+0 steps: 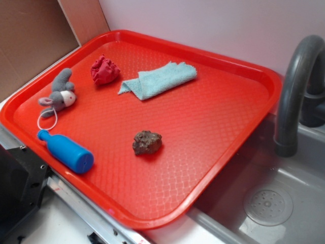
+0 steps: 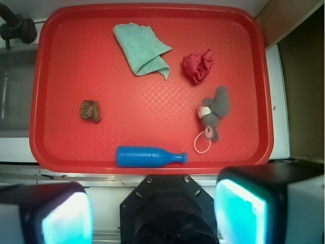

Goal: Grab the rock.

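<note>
The rock (image 1: 147,142) is a small dark brown-grey lump lying on the red tray (image 1: 218,117), near its middle. In the wrist view the rock (image 2: 90,111) lies at the tray's left part. My gripper (image 2: 152,216) shows only in the wrist view, high above the tray's near edge, far from the rock. Its two fingers (image 2: 238,211) stand wide apart with nothing between them.
On the tray (image 2: 152,91) also lie a blue bottle (image 2: 150,156) on its side, a grey plush mouse (image 2: 214,113), a red wrinkly ball (image 2: 198,66) and a teal cloth (image 2: 142,49). A grey sink (image 1: 284,198) with a dark faucet (image 1: 297,86) is beside the tray.
</note>
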